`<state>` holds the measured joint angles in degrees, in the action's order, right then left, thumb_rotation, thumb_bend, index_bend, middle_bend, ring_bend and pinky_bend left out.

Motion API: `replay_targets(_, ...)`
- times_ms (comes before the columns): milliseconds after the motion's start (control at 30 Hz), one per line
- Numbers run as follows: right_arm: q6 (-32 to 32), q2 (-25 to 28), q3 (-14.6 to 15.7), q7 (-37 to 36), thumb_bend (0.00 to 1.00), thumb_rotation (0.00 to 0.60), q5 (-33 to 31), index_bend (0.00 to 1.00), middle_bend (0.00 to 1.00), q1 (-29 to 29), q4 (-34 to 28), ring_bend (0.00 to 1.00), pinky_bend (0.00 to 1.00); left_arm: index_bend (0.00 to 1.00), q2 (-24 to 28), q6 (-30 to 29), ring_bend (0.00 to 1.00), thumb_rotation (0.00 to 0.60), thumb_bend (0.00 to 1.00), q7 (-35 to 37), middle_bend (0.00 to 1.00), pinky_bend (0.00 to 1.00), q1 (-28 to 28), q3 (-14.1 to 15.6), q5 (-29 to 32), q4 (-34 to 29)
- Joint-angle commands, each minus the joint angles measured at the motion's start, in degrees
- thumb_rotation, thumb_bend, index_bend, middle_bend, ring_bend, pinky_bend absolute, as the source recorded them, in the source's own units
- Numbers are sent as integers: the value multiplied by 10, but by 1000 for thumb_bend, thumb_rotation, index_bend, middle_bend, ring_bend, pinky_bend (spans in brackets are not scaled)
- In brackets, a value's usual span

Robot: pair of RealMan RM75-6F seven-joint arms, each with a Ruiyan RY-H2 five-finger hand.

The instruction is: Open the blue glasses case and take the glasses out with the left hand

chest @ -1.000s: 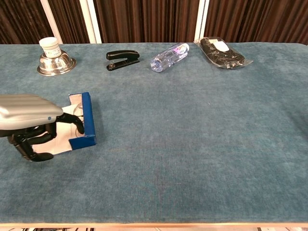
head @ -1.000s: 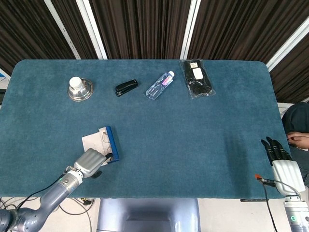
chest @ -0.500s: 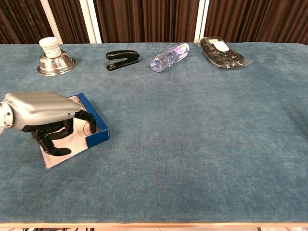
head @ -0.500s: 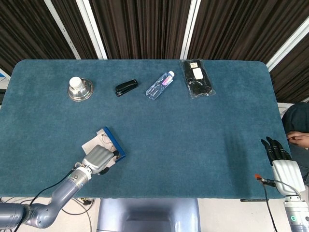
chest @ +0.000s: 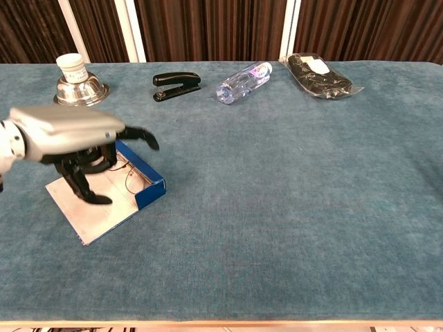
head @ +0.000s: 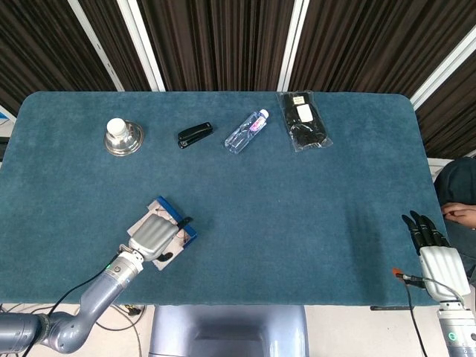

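The blue glasses case [chest: 147,174] lies open near the table's front left, its pale inside [chest: 88,213] facing up. Thin wire glasses [chest: 131,181] lie in it beside the blue wall. My left hand [chest: 73,135] hangs over the case with its fingers curled down into it and one finger stretched out to the right. Whether those fingers pinch the glasses is hidden. In the head view the left hand [head: 155,236] covers most of the case [head: 186,228]. My right hand [head: 431,242] rests off the table's right edge, fingers straight, holding nothing.
Along the far edge stand a steel bowl with a white jar [chest: 79,86], a black stapler [chest: 176,85], a lying water bottle [chest: 243,81] and a bagged black item [chest: 318,75]. A person's hand [head: 461,216] shows at the right border.
The case has slid right and turned, its blue wall now facing the back right. My left hand has moved right and risen above it. The right hand has stayed still.
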<state>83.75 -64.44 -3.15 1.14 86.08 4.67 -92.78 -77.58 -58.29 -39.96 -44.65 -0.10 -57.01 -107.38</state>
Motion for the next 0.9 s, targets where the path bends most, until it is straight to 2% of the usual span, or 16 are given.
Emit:
replay_targets(33,0,0,-1,1,110,600,-1,0,0,0,-1,0,232,151,-19,-26,776,600,179,0,862,840,8,-9,-13,39)
replay_targets(300,-3,1,-1,-2,110,600,-4,0,0,1,-2,0,232,169,-72,-7,777,600,179,-19,862,840,-17,-34,32,104)
replay_targets(900,-7,4,-3,-12,110,600,-9,0,0,1,-5,0,232,170,-125,-1,778,600,179,-42,862,843,-42,-44,54,146)
